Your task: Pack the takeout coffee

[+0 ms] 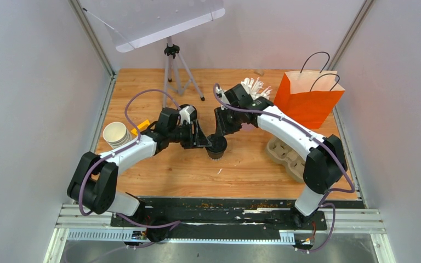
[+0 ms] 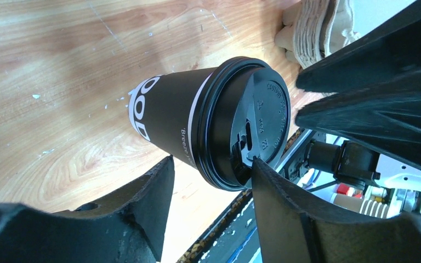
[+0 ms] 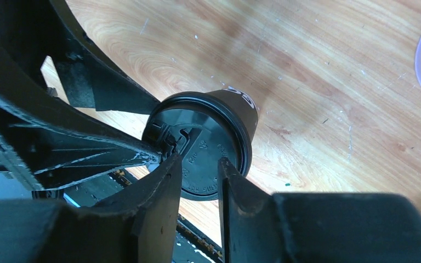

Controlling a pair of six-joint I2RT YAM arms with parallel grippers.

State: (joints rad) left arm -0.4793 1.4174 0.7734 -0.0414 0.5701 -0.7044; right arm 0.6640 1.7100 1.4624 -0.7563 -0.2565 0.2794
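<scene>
The takeout coffee here is a black paper cup with white lettering and a black lid, standing upright mid-table. My left gripper is open at its left side. In the left wrist view the cup sits just beyond my left gripper, and one fingertip touches the lid. My right gripper hangs over the cup from behind. In the right wrist view my right gripper stands narrowly apart right over the lid, holding nothing.
A stack of white paper cups stands at the left. A brown pulp tray lies at the right, with an orange paper bag behind it. A cup of white straws and a tripod are at the back.
</scene>
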